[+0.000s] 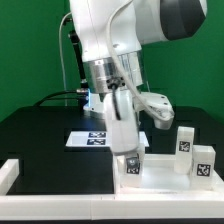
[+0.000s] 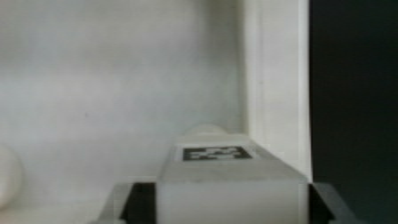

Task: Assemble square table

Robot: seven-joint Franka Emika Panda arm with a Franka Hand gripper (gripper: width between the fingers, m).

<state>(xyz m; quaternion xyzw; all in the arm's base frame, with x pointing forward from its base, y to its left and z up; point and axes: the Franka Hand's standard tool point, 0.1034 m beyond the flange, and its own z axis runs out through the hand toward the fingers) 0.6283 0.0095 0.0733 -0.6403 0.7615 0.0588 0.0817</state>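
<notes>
The white square panel (image 1: pixel 160 178) lies on the black table at the exterior view's lower right, recessed side up. My gripper (image 1: pixel 125 142) is shut on a white block leg (image 1: pixel 130 162) and holds it upright over the panel's left corner. In the wrist view the leg (image 2: pixel 217 175) with its marker tag sits between my dark fingers (image 2: pixel 150 203), above the panel's recessed face (image 2: pixel 107 90) and close to its raised rim (image 2: pixel 276 70). I cannot tell whether the leg touches the panel. Two more tagged legs (image 1: pixel 185 140) (image 1: pixel 203 160) stand upright at the panel's right side.
The marker board (image 1: pixel 88 139) lies on the table behind my gripper. A long white bar (image 1: pixel 12 175) edges the black surface at the front left. A rounded white object (image 2: pixel 7 175) shows at the wrist view's edge. Cables hang behind the arm.
</notes>
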